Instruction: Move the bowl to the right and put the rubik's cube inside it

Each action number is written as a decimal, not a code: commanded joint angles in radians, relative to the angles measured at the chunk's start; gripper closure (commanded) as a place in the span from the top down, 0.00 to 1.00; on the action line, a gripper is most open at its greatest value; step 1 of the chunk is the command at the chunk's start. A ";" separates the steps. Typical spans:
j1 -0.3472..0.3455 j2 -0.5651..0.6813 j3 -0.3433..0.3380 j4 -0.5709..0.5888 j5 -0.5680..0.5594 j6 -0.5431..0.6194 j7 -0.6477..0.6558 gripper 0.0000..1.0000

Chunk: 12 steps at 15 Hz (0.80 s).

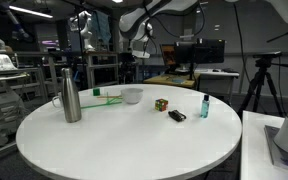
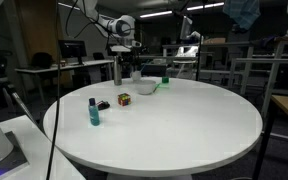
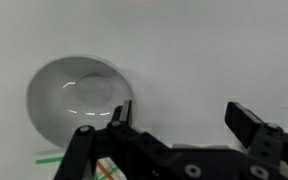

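Note:
The small white bowl stands on the round white table, between the steel bottle and the rubik's cube. In the wrist view the bowl lies empty at the left. My gripper hangs open above the table, and its left fingertip is over the bowl's right rim. Nothing is between the fingers. In both exterior views the gripper is well above the bowl. The cube is outside the wrist view.
A tall steel bottle stands beside the bowl. A flat black object and a small teal bottle sit past the cube. A green strip lies near the bowl. Lab benches and tripods surround the table.

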 commanded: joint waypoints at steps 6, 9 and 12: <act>-0.001 -0.006 -0.023 -0.021 -0.046 0.070 0.020 1.00; 0.003 0.021 -0.050 -0.011 -0.058 0.118 0.071 1.00; 0.009 0.064 -0.074 0.011 -0.065 0.149 0.148 1.00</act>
